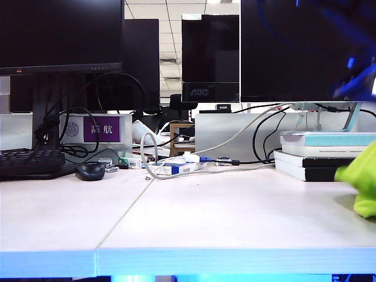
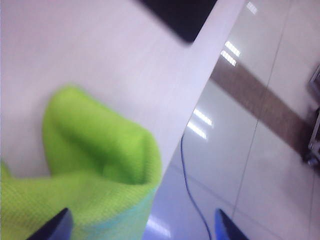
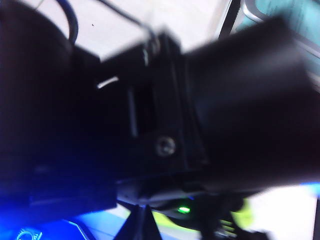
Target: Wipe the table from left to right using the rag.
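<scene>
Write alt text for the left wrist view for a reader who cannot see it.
A lime-green rag is held up over the edge of the white table, partly hanging past it. The left end effector shows only as two dark fingertips spread wide at the picture's margin, one over the rag and one over the glossy floor, where a thin cable trails.

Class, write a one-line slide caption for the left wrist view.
Lime-green rag held up over the white table edge, left end effector fingertips spread around it.

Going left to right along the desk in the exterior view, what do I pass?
Keyboard → mouse → white cable loop → stack of books → rag at the right edge.
</scene>
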